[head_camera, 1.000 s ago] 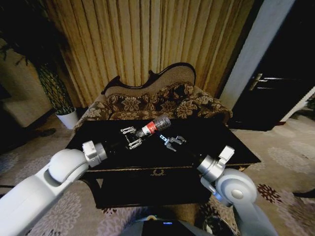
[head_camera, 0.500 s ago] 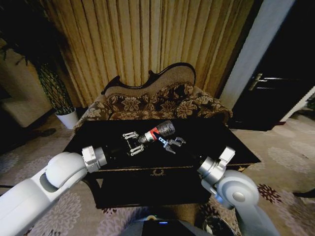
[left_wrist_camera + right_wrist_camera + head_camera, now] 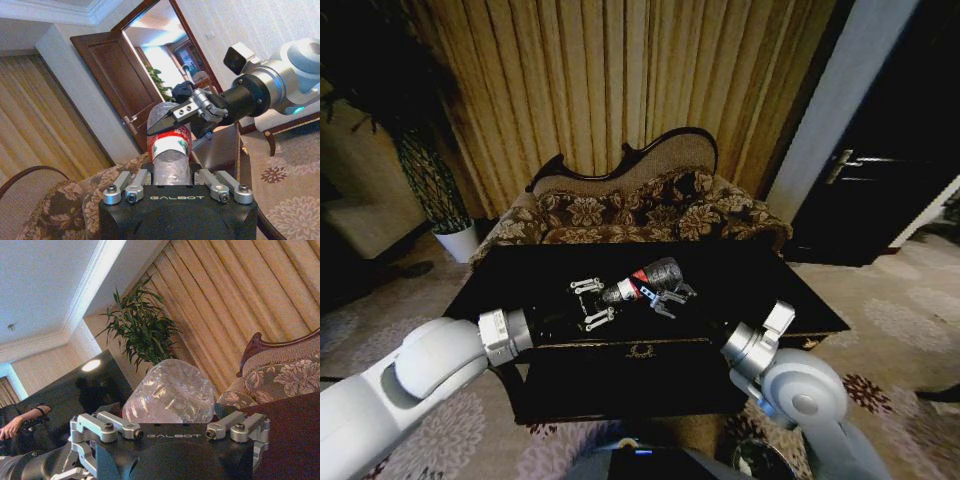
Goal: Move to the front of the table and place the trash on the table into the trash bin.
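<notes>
Bottle held off table between both grippers, above tabletop centre. Left gripper fingers spread either side of neck end; can't tell if they bear on it. Right gripper fingers open around fat base end. My worry: clear plastic slick, thin; if both arms pull differently it twists out, drops, rolls off. Long axis runs left-right across table, slightly tilted; cap end toward left gripper, base toward right.
</notes>
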Robot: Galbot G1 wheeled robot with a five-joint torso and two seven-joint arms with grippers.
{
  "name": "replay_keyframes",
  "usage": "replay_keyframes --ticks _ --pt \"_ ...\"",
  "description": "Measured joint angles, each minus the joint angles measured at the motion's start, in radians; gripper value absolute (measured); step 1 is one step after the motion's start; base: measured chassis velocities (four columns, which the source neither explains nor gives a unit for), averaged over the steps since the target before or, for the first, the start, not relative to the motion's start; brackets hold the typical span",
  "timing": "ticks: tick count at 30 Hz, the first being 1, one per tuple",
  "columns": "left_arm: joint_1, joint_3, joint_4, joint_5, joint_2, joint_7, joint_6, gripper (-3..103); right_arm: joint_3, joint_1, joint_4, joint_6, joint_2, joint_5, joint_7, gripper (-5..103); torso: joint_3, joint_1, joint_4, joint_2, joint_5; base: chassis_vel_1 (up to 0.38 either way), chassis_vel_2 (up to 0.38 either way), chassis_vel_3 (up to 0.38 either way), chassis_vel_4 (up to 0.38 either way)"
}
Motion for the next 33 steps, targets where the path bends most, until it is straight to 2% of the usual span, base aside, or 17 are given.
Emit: replay_keyframes --ticks 7,9,11,13,15,16,24,27,28,30,32,33 --pt "0.016 0.000 0.000 0.016 -0.009 0.001 -0.004 32 0.018 -0.016 0.001 0.001 -0.013 -0.002 0.000 100 0.000 0.000 -0.0002 0.000 0.0000 0.000 0.000 0.000 0.000" --pt "0.016 0.001 0.000 0.017 -0.011 0.000 -0.004 32 0.018 -0.017 0.001 0.002 -0.014 -0.007 0.000 103 0.000 0.000 -0.0001 0.000 0.0001 0.000 0.000 0.000 0.000" --pt "0.019 0.001 0.000 0.019 -0.015 -0.003 -0.004 32 0.015 -0.016 0.001 0.004 -0.015 -0.017 0.000 97 0.000 0.000 -0.0002 0.000 0.0000 0.000 0.000 0.000 0.000" --pt "0.022 0.000 0.000 0.020 -0.015 -0.005 -0.004 32 0.014 -0.016 0.001 0.005 -0.015 -0.019 0.000 97 0.000 0.000 -0.0002 0.000 0.0000 0.000 0.000 0.000 0.000" --pt "0.030 -0.005 0.000 0.022 -0.016 -0.006 -0.004 32 0.011 -0.016 0.001 0.006 -0.014 -0.028 0.000 88 0.000 0.000 -0.0001 0.000 0.0000 0.000 0.000 0.000 0.000" --pt "0.030 -0.005 0.000 0.022 -0.016 -0.006 -0.004 32 0.011 -0.016 0.001 0.006 -0.014 -0.028 0.000 88 0.000 0.000 -0.0001 0.000 0.0000 0.000 0.000 0.000 0.000" --pt "0.032 -0.001 0.006 0.023 -0.021 -0.010 -0.009 32 0.010 -0.018 -0.001 0.023 -0.015 -0.040 0.002 68 0.000 0.000 -0.0001 0.000 0.0000 0.000 0.000 0.000 0.000" --pt "0.033 -0.001 0.007 0.023 -0.021 -0.015 -0.010 32 0.011 -0.017 -0.001 0.024 -0.016 -0.041 0.002 65 0.000 0.000 -0.0001 0.000 0.0000 0.000 0.000 0.000 0.000" --pt "0.036 -0.001 0.007 0.023 -0.022 -0.019 -0.013 30 0.011 -0.015 -0.002 0.025 -0.016 -0.041 0.002 58 0.000 0.000 -0.0001 0.000 0.0000 0.000 0.000 0.000 0.000" --pt "0.038 -0.003 0.007 0.023 -0.023 -0.019 -0.013 30 0.010 -0.014 -0.002 0.025 -0.016 -0.042 0.002 58 0.000 0.000 -0.0001 0.000 0.0000 0.000 0.000 0.000 0.000" --pt "0.043 -0.007 0.003 0.023 -0.026 -0.020 -0.013 39 0.007 -0.012 -0.003 0.026 -0.013 -0.048 0.005 54 0.000 0.000 -0.0001 0.000 0.0001 0.000 0.000 0.000 0.000" --pt "0.043 -0.007 0.003 0.023 -0.026 -0.020 -0.013 39 0.007 -0.012 -0.003 0.026 -0.013 -0.048 0.005 54 0.000 0.000 -0.0001 0.000 0.0001 0.000 0.000 0.000 0.000"
